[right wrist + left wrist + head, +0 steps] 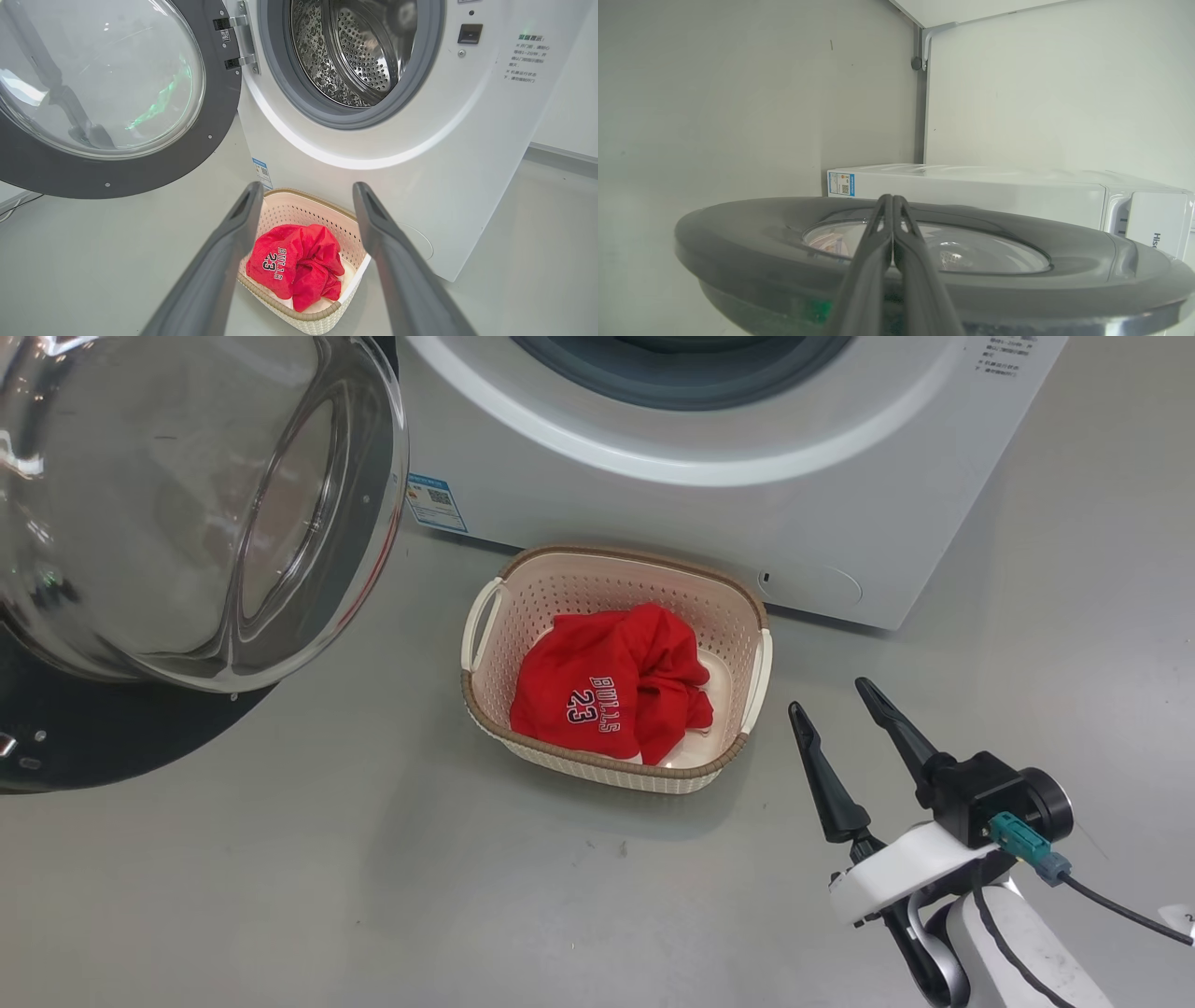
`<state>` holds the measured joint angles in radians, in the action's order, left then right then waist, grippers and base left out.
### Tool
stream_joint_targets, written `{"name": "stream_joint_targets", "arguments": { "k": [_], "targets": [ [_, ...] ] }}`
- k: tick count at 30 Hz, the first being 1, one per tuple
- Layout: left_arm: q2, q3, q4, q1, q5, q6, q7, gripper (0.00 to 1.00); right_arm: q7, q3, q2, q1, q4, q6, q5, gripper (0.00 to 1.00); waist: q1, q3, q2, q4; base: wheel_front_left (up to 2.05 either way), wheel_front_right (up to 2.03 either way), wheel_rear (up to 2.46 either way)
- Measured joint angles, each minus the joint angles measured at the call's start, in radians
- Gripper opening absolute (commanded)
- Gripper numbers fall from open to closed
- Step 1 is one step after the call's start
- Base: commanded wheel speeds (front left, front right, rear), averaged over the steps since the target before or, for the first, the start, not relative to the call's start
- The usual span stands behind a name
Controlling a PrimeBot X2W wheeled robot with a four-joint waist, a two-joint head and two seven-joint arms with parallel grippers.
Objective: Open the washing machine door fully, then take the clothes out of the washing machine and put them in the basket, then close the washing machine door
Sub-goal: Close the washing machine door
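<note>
I look down from the head and see the washing machine (653, 513) along the top of the frame. The washing machine door (187, 504) stands open at the upper left. Its big glass bowl bulges toward me, with its black ring below. In the middle of the frame the basket (616, 556) sits on the grey floor (373, 896), just in front of the machine. The clothes (607, 695) lie bunched inside the basket. They are red, with "BULLS 23" in white facing up.

My right gripper (828, 695) is at the lower right, near the basket but not touching it. Its jaws are wide apart and hold nothing. In the right wrist view the basket shows between them, low in the frame. The drum (355, 60) is at the top, shiny steel with little holes.

My left gripper (893, 198) is at the bottom middle of the left wrist view. Its jaws are pressed tight together. They point across the dark outer side of the door. I cannot tell if they touch it.
</note>
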<state>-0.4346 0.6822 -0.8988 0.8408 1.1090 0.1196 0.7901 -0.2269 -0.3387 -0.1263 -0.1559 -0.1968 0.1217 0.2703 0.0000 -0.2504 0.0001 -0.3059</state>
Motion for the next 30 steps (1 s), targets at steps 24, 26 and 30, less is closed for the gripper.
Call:
{"name": "stream_joint_targets", "arguments": {
  "k": [24, 26, 30],
  "targets": [
    [0.122, -0.07, 0.033, -0.08, 0.072, -0.096, 0.268, 0.0, -0.008, 0.006, 0.008, 0.001, -0.025, 0.0, 0.019, 1.0, 0.0, 0.054, 0.0, -0.025, 0.0, 0.0, 0.0],
    [0.124, -0.072, 0.04, -0.096, 0.075, -0.106, 0.29, 0.0, -0.008, 0.006, 0.009, 0.001, -0.026, 0.0, 0.02, 1.0, 0.0, 0.061, 0.0, -0.027, 0.0, 0.0, 0.0],
    [0.167, -0.067, 0.064, -0.123, 0.121, -0.125, 0.348, 0.0, -0.009, 0.007, 0.014, 0.004, -0.029, 0.0, 0.021, 1.0, 0.0, 0.077, 0.0, -0.033, 0.0, 0.0, 0.0]
  ]
}}
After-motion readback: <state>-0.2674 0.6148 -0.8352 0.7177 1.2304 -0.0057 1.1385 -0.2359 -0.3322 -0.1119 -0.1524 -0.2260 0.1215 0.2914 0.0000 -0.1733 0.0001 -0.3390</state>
